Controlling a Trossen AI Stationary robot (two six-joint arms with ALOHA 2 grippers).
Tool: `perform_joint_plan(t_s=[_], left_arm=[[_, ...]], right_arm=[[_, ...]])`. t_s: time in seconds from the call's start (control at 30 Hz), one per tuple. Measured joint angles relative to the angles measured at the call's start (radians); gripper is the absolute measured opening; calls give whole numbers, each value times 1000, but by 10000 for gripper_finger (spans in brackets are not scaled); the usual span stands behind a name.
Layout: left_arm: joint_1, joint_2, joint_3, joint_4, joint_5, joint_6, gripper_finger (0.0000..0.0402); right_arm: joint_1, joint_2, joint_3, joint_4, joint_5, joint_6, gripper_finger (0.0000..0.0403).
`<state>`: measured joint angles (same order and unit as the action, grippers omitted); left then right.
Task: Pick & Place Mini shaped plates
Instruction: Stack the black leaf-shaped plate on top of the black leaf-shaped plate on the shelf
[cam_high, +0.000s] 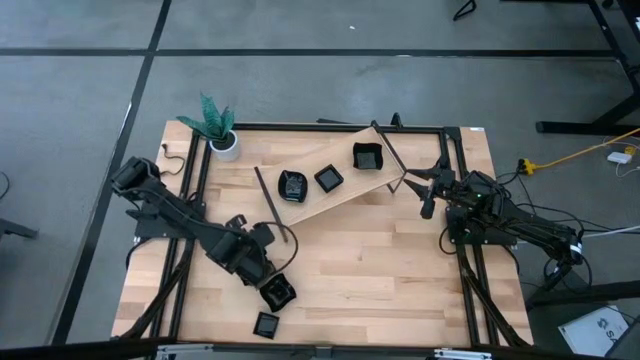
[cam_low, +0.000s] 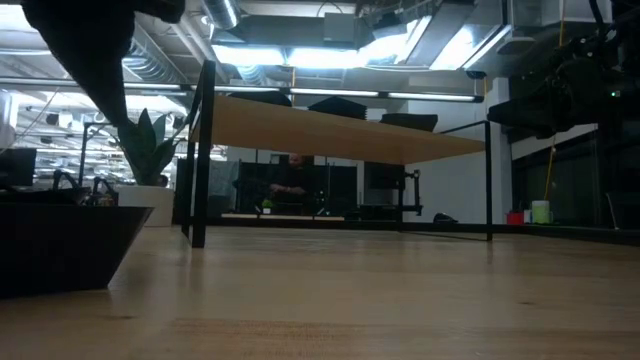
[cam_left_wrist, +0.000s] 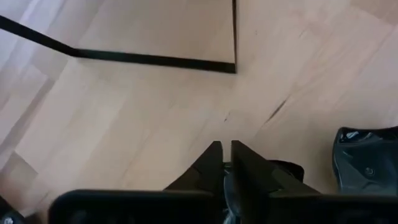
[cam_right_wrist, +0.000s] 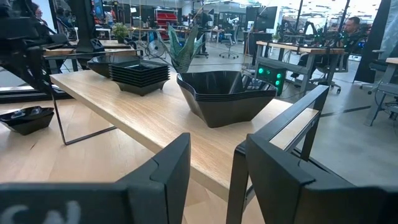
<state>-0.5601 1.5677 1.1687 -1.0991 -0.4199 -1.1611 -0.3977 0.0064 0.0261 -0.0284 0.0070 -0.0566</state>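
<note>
Table — pale butcher-block wood top inside a black frame, standing on a grey floor.

Raised shelf — a light wooden board on thin black legs, set at a slant across the table's far half. On it, three stacks of black dishes: a rounded stack nearest the plant, a square stack in the middle, a larger stack at the raised end.

White pot with green plant — beside the shelf's low end, at the table corner.

Directly on the tabletop, well apart from the shelf, toward the near edge: three single black dishes, one nearer the shelf, one beyond it, one mostly hidden under the left gripper.
</note>
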Motion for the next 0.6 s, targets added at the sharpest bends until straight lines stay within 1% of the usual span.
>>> perform_joint_plan(t_s=[0.13, 0.27, 0.37, 0.43, 0.6], left_arm=[[36, 0, 0, 27, 75, 62, 59], [62, 11, 0, 102, 130, 152, 97], [78, 20, 0, 136, 132, 192, 119], [90, 20, 0, 136, 129, 192, 128], [121, 19, 0, 138, 124, 155, 131]], right_arm=[[0, 0, 0, 0, 0, 0, 154], [0, 0, 0, 0, 0, 0, 154], [0, 0, 0, 0, 0, 0, 154], [0, 0, 0, 0, 0, 0, 154], [0, 0, 0, 0, 0, 0, 154]])
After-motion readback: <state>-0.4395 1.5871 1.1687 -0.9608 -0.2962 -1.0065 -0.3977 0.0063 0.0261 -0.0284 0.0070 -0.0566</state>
